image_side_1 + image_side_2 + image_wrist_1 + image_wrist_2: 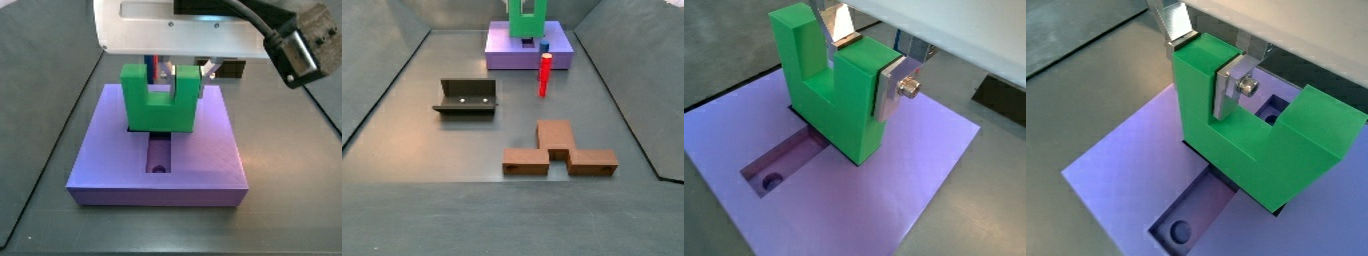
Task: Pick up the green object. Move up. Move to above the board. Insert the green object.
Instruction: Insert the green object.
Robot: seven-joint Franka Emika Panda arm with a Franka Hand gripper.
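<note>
Nearest in a side view lies a brown stepped block (559,152) on the grey floor (422,140). Behind it to the left stands the fixture (465,97), a dark L-shaped bracket on a base plate. A thin red peg (545,74) stands upright just in front of the board (509,55), a large flat purple rectangular slab at the far end of the floor, with a thin blue peg (544,45) near the board's right side.

The green object (162,100), a bright green U-shaped block with two upright prongs and a square notch between them, is held upright over the board, its base just above the cross-shaped recess (159,157). One arm of that recess, with a round hole in it, lies open in front of the block.

The gripper (865,62) sits directly above the board, its flat silver fingers (891,85) closed on one prong of the green object, one plate outside the prong and the other inside the notch.
</note>
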